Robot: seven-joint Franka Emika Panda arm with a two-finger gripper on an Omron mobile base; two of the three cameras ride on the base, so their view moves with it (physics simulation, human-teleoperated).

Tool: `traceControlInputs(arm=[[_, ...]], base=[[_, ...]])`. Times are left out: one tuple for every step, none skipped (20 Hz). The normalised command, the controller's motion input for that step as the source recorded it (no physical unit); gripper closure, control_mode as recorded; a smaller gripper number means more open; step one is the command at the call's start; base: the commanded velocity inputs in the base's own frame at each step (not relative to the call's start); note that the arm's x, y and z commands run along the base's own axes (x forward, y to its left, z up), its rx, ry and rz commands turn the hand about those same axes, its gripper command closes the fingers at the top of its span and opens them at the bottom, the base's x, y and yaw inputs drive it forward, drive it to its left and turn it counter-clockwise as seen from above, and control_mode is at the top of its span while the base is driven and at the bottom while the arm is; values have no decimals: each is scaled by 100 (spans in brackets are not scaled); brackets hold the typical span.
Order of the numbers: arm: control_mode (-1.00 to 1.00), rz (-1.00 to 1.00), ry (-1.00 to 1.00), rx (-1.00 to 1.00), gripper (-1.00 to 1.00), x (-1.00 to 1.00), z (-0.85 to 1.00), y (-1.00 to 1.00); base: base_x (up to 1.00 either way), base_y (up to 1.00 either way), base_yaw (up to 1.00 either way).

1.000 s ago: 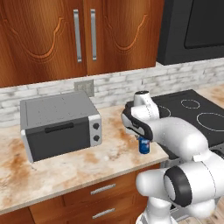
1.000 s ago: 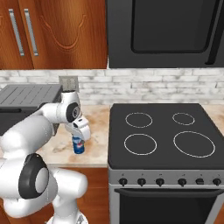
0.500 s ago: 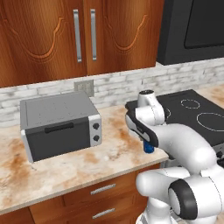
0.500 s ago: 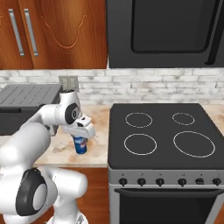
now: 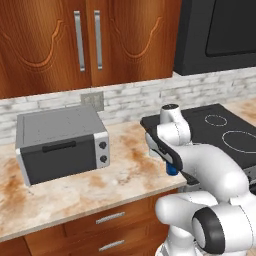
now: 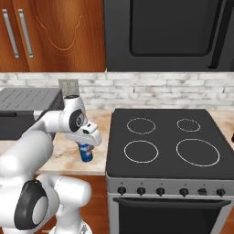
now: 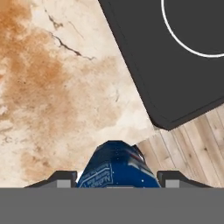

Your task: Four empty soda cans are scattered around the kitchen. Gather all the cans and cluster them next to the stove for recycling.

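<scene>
Hand view: blue can (image 7: 117,165) clamped between the two dark fingertips of the gripper (image 7: 117,177), above the counter (image 7: 52,87) beside the corner of the stove (image 7: 175,65). Right base view: same can (image 6: 85,152) carried just left of the cooktop (image 6: 169,146), near the front edge. Edge of a red can visible at the far right, beyond the stove. Judged later on: one can nearly delivered, not yet set down; at least one already beside the stove.

Blue can (image 7: 117,168) sits between gripper (image 7: 117,177) fingertips, stove (image 7: 175,65) corner nearby.
</scene>
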Motion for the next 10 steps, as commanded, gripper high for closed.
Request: traceControlInputs(arm=[[100, 0, 0, 0, 100, 0, 0, 0], [100, 0, 0, 0, 100, 0, 0, 0], [100, 0, 0, 0, 100, 0, 0, 0], [100, 0, 0, 0, 100, 0, 0, 0], [100, 0, 0, 0, 100, 0, 0, 0], [100, 0, 0, 0, 100, 0, 0, 0], [100, 0, 0, 0, 100, 0, 0, 0], [100, 0, 0, 0, 100, 0, 0, 0], [100, 0, 0, 0, 100, 0, 0, 0], [100, 0, 0, 0, 100, 0, 0, 0]], base=[[0, -81, 17], [0, -75, 18], [0, -79, 16], [0, -77, 17], [-1, -86, 13], [-10, -93, 12], [-17, -95, 10], [-21, -97, 8], [-22, -94, 2], [-17, -99, 2]])
